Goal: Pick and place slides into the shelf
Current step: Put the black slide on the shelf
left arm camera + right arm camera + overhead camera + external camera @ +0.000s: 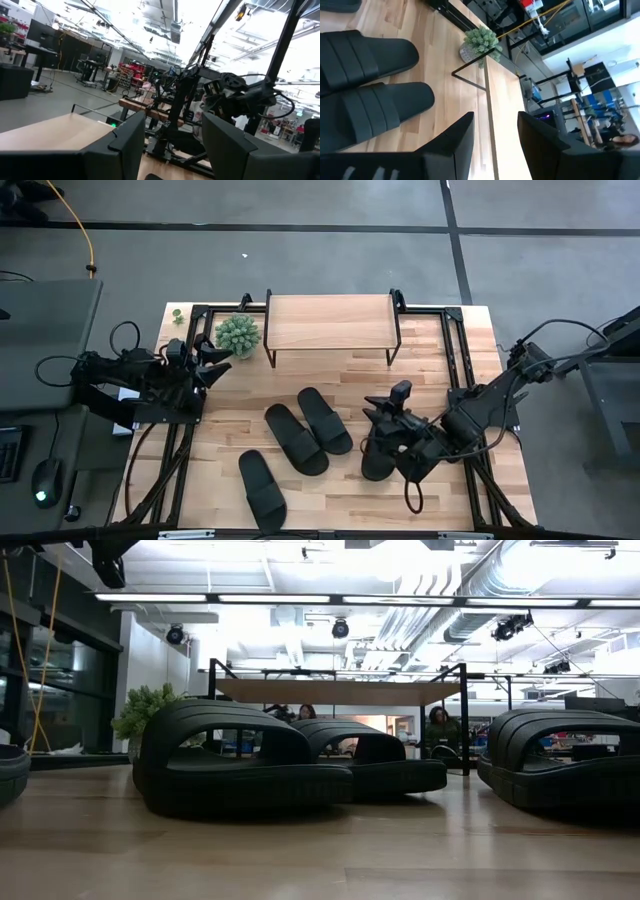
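Note:
The shelf point(330, 320) stands at the table's far middle on thin black legs, its top bare. Two black slides point(325, 420) point(295, 438) lie side by side on the table's middle. A third slide point(262, 490) lies near the front edge. The last one point(376, 458) lies partly hidden under my right arm. My right gripper point(387, 400) hangs open above the table, right of the pair, and points toward the shelf point(505, 115); nothing is between its fingers. My left gripper point(222, 358) waits open at the left, beside the plant.
A small potted plant point(238, 335) stands by the shelf's left leg. Black frame rails point(458, 350) run along the table's left and right sides. Bare wood lies between the shelf and the slides.

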You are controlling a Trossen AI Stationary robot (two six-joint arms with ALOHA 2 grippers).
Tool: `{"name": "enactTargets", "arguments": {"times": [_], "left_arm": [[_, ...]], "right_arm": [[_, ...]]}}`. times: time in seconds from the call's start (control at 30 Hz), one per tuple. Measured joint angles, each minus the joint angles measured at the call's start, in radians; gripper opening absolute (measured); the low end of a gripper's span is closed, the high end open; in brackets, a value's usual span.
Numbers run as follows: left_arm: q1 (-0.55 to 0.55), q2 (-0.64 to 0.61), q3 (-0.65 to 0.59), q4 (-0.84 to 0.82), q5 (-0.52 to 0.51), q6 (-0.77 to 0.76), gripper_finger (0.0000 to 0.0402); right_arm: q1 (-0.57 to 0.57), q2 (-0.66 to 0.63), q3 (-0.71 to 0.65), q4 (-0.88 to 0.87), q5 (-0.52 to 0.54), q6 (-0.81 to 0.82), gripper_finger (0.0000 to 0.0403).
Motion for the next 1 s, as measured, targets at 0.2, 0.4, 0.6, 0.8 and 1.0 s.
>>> {"name": "enactTargets", "arguments": {"times": [0.2, 0.4, 0.6, 0.8, 1.0], "left_arm": [[0.0, 0.0, 0.0, 0.015, 0.004, 0.0, 0.0177], [0.0, 0.0, 0.0, 0.029, 0.004, 0.0, 0.0177], [0.0, 0.035, 0.0, 0.075, 0.022, -0.014, 0.0177], [0.0, 0.125, 0.018, 0.086, 0.074, -0.063, 0.0177], [0.0, 0.223, 0.071, 0.085, 0.139, -0.091, 0.0177]], "right_arm": [[-0.023, 0.005, 0.0, 0.006, -0.038, 0.027, 0.0142], [-0.029, 0.055, 0.0, 0.012, -0.038, 0.026, 0.0142], [-0.029, 0.136, -0.001, 0.091, -0.039, 0.024, 0.0142], [-0.029, 0.217, -0.001, 0.196, -0.05, 0.016, 0.0142], [-0.028, 0.283, -0.001, 0.338, -0.064, -0.018, 0.0142]]}}
